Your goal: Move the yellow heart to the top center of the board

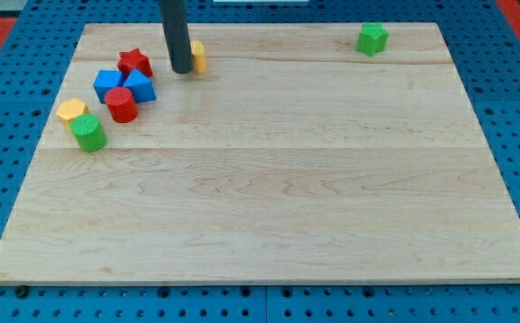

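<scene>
Camera view, L to R: a cluster is sitting at the board's (269,224) upper left. A yellow block (72,109) and a green cylinder (89,133) are touching at the view's far left. Next, a blue block (108,83), a red cylinder (122,105), a second blue block (141,87) and a red star (135,61) are lying packed together. My tip (181,70) is standing just right of the star, touching the left side of the yellow heart (197,56), which is partly hidden behind the rod. No jaws are fitted; the rod is pushing only. A green block (372,39) is resting alone at top right.

Progress, est.: the heart is lying near the top edge but left of ctr, so a rightward push along the top is remaining.

Markings: no brand, label or text is showing.
</scene>
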Motion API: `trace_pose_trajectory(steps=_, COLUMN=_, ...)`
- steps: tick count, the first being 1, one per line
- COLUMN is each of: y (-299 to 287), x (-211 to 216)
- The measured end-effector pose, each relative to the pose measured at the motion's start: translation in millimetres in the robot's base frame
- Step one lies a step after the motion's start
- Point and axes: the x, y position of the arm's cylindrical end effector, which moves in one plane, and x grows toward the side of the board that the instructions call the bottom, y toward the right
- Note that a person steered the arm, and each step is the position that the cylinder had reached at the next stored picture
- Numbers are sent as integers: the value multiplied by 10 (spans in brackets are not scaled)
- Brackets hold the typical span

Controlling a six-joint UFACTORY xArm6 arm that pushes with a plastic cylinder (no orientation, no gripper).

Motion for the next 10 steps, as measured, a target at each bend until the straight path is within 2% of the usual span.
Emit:
trace_pose_trajectory(steps=2, y=194, x=-355)
trace_pose_trajectory(steps=4, y=945, x=-396)
trace_pose_trajectory(steps=5, y=694, x=-328)
trace_pose_trajectory(steps=6, y=176, x=-243)
trace_pose_trajectory(steps=7, y=53, x=-529)
trace_pose_trajectory(steps=8, y=69, x=-786)
trace_pose_trajectory(steps=9, y=333, x=-635)
trace_pose_trajectory(steps=10, y=834, x=-430)
